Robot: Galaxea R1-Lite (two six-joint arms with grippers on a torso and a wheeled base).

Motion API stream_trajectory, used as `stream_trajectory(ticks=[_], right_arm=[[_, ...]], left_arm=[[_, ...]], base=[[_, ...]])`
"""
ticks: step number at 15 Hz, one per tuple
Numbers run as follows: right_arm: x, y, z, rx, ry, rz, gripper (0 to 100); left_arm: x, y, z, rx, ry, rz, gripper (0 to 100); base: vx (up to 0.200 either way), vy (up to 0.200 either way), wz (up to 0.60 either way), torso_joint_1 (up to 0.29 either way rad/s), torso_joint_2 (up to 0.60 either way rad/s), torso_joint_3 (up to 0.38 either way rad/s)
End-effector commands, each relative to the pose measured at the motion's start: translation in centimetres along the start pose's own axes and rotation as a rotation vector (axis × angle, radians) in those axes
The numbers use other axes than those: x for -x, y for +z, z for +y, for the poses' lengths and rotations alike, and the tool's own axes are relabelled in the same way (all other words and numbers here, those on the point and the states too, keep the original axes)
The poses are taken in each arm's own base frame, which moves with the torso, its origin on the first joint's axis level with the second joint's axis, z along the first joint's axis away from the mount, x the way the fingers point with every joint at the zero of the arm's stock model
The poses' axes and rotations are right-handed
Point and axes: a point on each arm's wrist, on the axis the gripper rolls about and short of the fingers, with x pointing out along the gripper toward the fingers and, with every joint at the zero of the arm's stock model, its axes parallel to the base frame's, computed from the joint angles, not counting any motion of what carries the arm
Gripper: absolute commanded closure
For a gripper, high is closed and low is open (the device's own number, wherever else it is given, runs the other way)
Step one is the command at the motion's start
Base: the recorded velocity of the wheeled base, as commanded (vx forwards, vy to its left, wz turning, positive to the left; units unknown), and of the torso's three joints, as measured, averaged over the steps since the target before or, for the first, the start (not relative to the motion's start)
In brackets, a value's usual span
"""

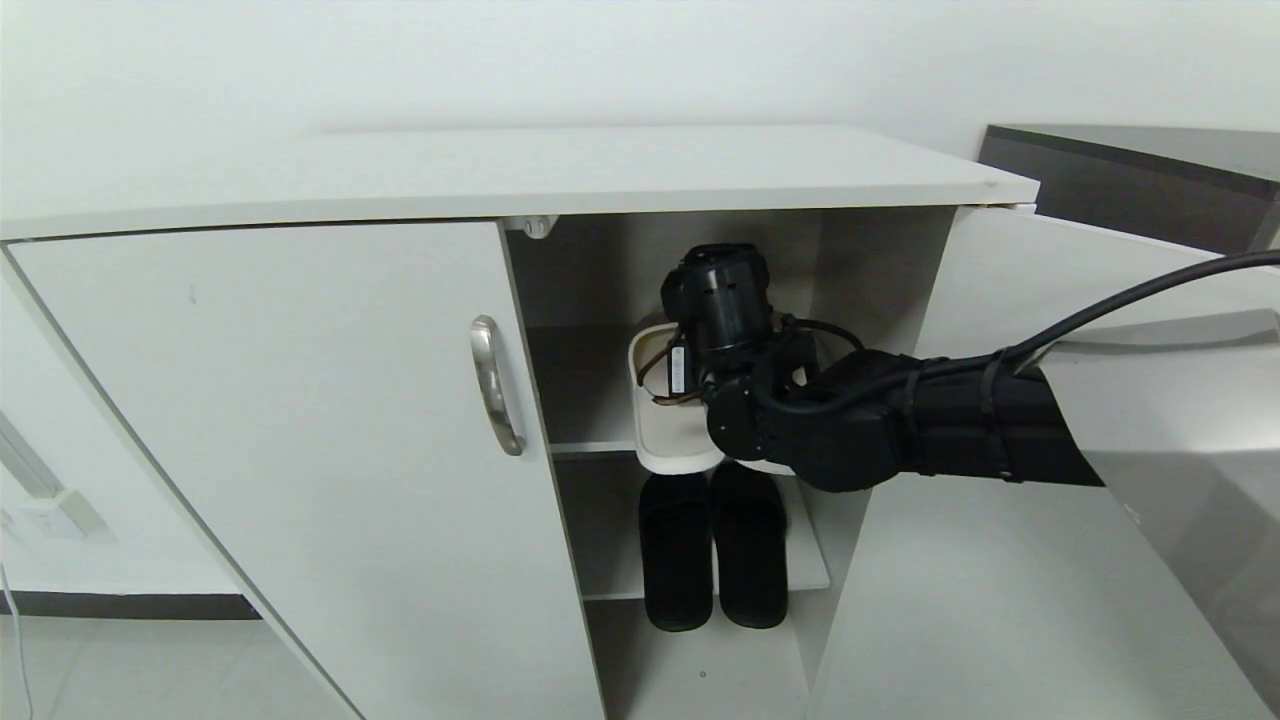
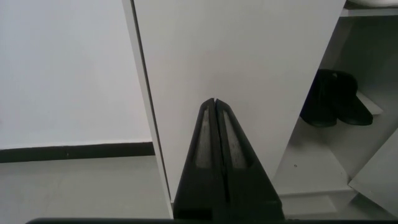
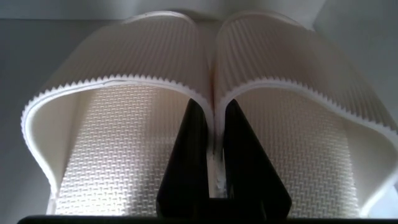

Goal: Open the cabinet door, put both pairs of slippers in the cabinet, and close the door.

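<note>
In the cabinet (image 1: pixel 500 170) at the upper shelf (image 1: pixel 585 446), the right gripper (image 3: pixel 214 109) is clamping the white slippers (image 3: pixel 124 143) by their inner edges; black slippers (image 1: pixel 712 550) are lying below. Meanwhile the left gripper (image 2: pixel 214 107) is resting with fingers together. Next: releasing, backing out, closing the door (image 1: pixel 1000 600)

From the head, looks forward and down at the white cabinet (image 1: pixel 600 170) from moderate range, taking in its closed door (image 1: pixel 300 450), the open bay (image 1: pixel 590 290) and the right arm (image 1: pixel 950 420) stretched into it. From the left wrist, low and outside, faces along the left gripper (image 2: pixel 214 106) at that same closed door close ahead, catching the black slippers (image 2: pixel 336 99) inside the bay, shared with the head view. From the right wrist, inside the bay, looks along the right gripper (image 3: pixel 214 109) at the white slippers (image 3: pixel 124 155) very near, partly seen from the head too.
</note>
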Motion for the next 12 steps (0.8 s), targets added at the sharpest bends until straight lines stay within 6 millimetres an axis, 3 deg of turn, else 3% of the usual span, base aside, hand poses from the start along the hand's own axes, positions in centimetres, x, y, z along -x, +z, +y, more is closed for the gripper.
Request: stream_trajectory(ticks=[1,7,8,12], right_arm=[[-0.4,0.0,0.0,-0.003,-0.002,-0.002,100],[-0.6,-0.4,0.0,-0.002,-0.001,0.004,100],[-0.5,-0.5,0.1,-0.001,0.000,0.005,0],[0.6,-0.5,0.1,0.016,0.006,0.015,0]], left_arm=[[0.0,0.0,0.0,0.000,0.000,0.001,100],[0.0,0.0,0.0,0.000,0.002,0.001,100],[0.0,0.0,0.0,0.000,0.002,0.001,100],[0.0,0.0,0.0,0.001,0.002,0.001,100]], base=[[0.000,0.000,0.00,0.000,0.00,0.000],[0.000,0.000,0.00,0.000,0.00,0.000],[0.000,0.000,0.00,0.000,0.00,0.000],[0.000,0.000,0.00,0.000,0.00,0.000]])
